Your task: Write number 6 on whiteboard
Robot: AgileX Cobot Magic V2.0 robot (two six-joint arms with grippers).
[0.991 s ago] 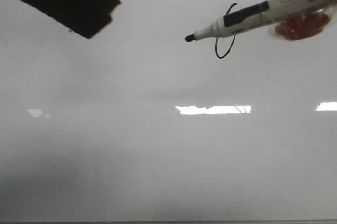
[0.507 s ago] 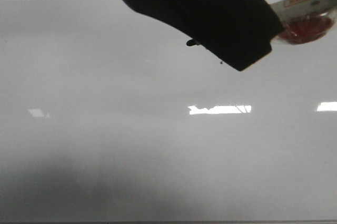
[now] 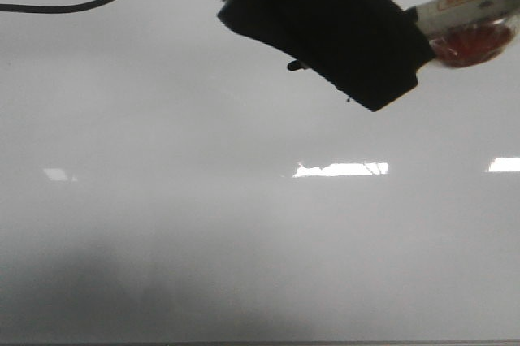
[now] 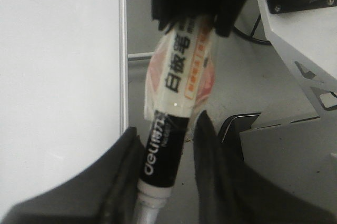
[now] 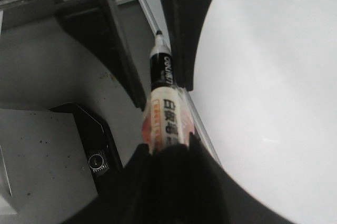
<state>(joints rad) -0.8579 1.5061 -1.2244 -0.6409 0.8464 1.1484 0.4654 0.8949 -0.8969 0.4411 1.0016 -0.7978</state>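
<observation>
The whiteboard (image 3: 244, 224) fills the front view. The number 6 is hidden behind my left gripper (image 3: 378, 78), a black mass at the top middle. My right gripper (image 5: 171, 148) is shut on the white-and-black marker (image 5: 164, 113), which has an orange-red wrap. In the front view, the marker's white barrel (image 3: 467, 1) and black tip (image 3: 294, 64) stick out on either side of the left gripper. In the left wrist view, my left gripper (image 4: 163, 145) is open, its fingers (image 4: 210, 155) flanking the marker's black section (image 4: 160, 153), with a gap on one side.
A black cable (image 3: 81, 3) crosses the top left of the front view. The board's thin edge (image 3: 260, 343) runs along the bottom. Beyond the board's side rail (image 4: 122, 50) are grey metal base parts (image 4: 305, 34) and a dark box (image 5: 89, 145).
My left gripper has swung in from the top left to the marker, covering the drawn 6 and most of the barrel. The marker and right gripper have stayed put.
</observation>
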